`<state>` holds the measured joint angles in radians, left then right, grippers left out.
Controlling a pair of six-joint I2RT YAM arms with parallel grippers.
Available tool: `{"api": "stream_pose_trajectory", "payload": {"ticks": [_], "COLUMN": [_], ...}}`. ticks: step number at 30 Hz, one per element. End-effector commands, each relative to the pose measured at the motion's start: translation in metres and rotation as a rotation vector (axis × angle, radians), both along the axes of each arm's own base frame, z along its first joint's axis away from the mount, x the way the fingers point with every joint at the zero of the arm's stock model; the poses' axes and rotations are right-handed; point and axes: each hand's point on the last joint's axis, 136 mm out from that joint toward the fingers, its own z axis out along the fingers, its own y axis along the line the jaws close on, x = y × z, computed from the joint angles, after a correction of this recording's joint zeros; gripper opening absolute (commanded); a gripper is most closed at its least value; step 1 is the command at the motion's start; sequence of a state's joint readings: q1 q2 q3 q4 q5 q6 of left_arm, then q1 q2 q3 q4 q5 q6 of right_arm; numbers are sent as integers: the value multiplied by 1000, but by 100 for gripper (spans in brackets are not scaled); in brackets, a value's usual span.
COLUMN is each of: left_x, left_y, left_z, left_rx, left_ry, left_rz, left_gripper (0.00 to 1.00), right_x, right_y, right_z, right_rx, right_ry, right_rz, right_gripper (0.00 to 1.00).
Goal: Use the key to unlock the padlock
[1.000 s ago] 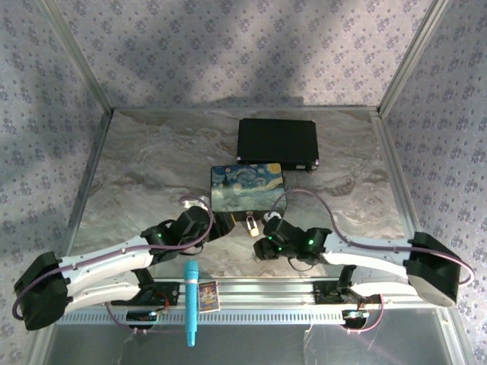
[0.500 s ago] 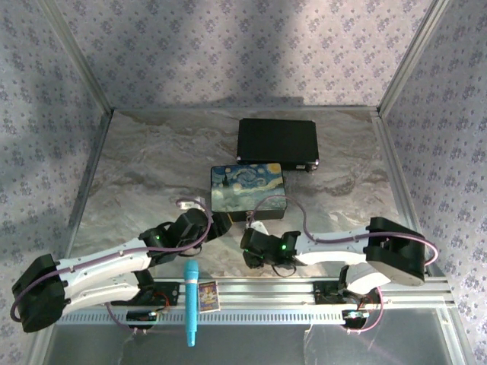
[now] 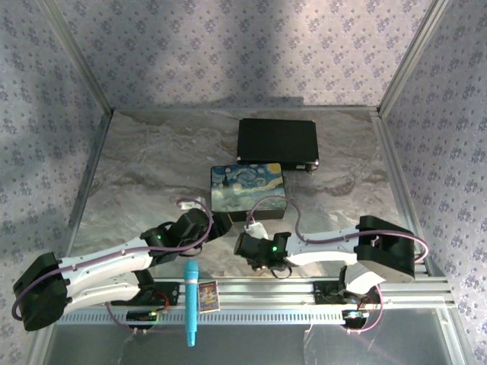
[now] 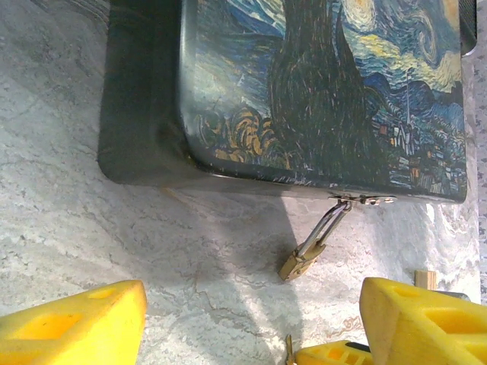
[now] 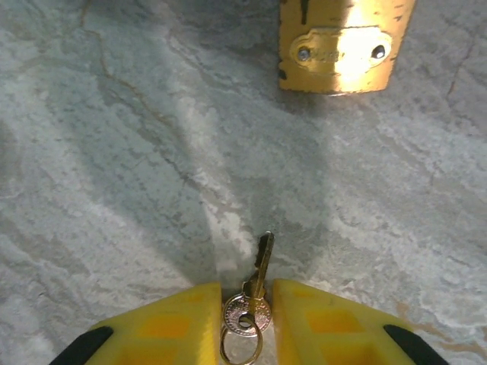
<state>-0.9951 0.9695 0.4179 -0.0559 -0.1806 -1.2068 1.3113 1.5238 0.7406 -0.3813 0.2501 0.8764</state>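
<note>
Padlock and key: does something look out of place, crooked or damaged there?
Nothing is damaged. The padlock lies slanted on the table, its shackle hooked through the hasp of the painted box. The key stands between the right gripper's jaws, tip toward the padlock, not touching it.

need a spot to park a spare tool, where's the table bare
The table is bare left of the starry-night box and black case, out to the left wall, and right of the box toward the right wall. Crowded in front of the box: padlock, key, left claw, right claw.
</note>
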Motion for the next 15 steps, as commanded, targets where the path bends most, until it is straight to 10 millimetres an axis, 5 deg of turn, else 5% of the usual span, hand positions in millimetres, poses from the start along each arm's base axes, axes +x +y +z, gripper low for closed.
{"api": "stream_pose_trajectory", "payload": {"ticks": [1, 11, 15], "left_x": [2, 3, 4], "left_y": [0, -9, -21], "left_z": [2, 5, 4], "left_rx": [-12, -47, -70], "left_ry": [-1, -8, 1], "left_rz": [24, 12, -11], "left_gripper": [74, 73, 72], "right_x": [-9, -11, -2], "right_y": [-1, -5, -15], "right_z": [-9, -12, -4], "right_rx": [-50, 28, 80], "right_ry": [34, 78, 70], "right_rz": [-5, -6, -1], "right_gripper": [21, 1, 0]}}
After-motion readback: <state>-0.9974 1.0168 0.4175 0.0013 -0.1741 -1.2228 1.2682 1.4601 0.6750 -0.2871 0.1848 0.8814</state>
